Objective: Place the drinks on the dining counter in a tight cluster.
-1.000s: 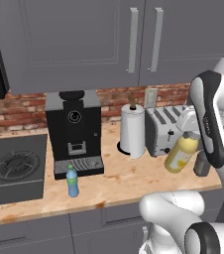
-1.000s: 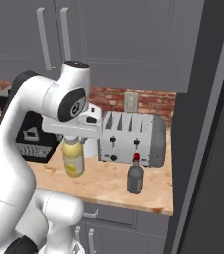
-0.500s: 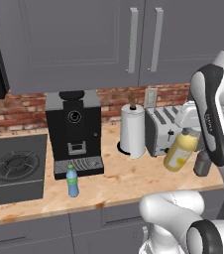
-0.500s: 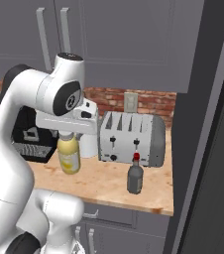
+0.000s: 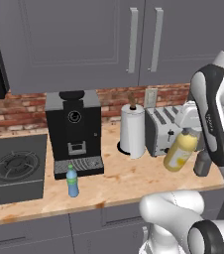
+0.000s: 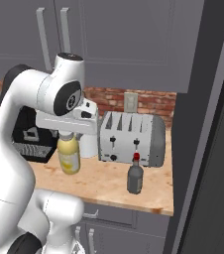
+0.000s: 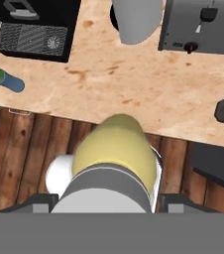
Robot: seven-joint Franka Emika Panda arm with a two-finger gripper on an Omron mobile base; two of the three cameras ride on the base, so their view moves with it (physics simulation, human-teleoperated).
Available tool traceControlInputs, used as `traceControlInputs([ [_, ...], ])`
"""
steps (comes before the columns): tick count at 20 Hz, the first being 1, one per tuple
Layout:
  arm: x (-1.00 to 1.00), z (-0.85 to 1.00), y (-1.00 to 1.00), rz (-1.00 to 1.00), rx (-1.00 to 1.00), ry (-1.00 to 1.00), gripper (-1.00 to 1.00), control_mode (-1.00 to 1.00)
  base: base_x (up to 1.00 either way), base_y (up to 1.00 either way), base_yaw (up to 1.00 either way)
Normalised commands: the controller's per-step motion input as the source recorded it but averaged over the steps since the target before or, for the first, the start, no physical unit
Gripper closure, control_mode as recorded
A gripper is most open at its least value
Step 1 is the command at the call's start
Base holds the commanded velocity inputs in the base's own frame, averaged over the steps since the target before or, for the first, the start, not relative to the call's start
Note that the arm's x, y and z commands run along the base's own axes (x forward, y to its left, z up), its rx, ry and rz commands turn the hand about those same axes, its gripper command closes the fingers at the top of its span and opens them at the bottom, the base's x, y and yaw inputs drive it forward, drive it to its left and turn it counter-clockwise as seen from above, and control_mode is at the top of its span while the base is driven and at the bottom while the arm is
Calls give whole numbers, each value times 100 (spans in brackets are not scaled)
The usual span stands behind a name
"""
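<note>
1. Gripper (image 6: pixel 68 135) was found clamped on the yellow bottle (image 6: pixel 69 155) at its cap end, the fingers closed against the neck. In the hand view the bottle (image 7: pixel 115 149) was seen running out from between the fingers.
2. The yellow bottle (image 5: pixel 180 150) was held clear of the wood counter (image 5: pixel 124 178), tilted, with its body hanging below the gripper. It was seen in front of the toaster (image 5: pixel 166 130) in the left base view, and beside the toaster's left end (image 6: pixel 132 137) in the right base view.
3. The dark bottle (image 6: pixel 135 174) with the red cap was found standing upright on the wood counter, just in front of the toaster, and apart from the held bottle.
4. The blue bottle (image 5: pixel 72 181) with the green label was noted standing upright on the counter, just in front of the coffee machine's (image 5: pixel 75 130) drip tray and well apart from the other two bottles. In the hand view it (image 7: pixel 2 78) appeared near the left edge.
5. A paper towel roll (image 5: pixel 133 130) was recorded standing between the coffee machine and the toaster.
6. A stove burner (image 5: pixel 14 164) was noted at the counter's left end.
7. Brick backsplash and grey cabinets (image 5: pixel 84 39) were observed behind and above the counter.
</note>
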Motion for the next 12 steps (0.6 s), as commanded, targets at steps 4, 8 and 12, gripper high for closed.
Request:
traceControlInputs([
  [4,0,0,0,0,0,0,100,100,-91,11,23],
  [8,0,0,0,0,0,0,100,100,-58,40,43],
  [12,0,0,0,0,0,0,100,100,-3,39,50],
])
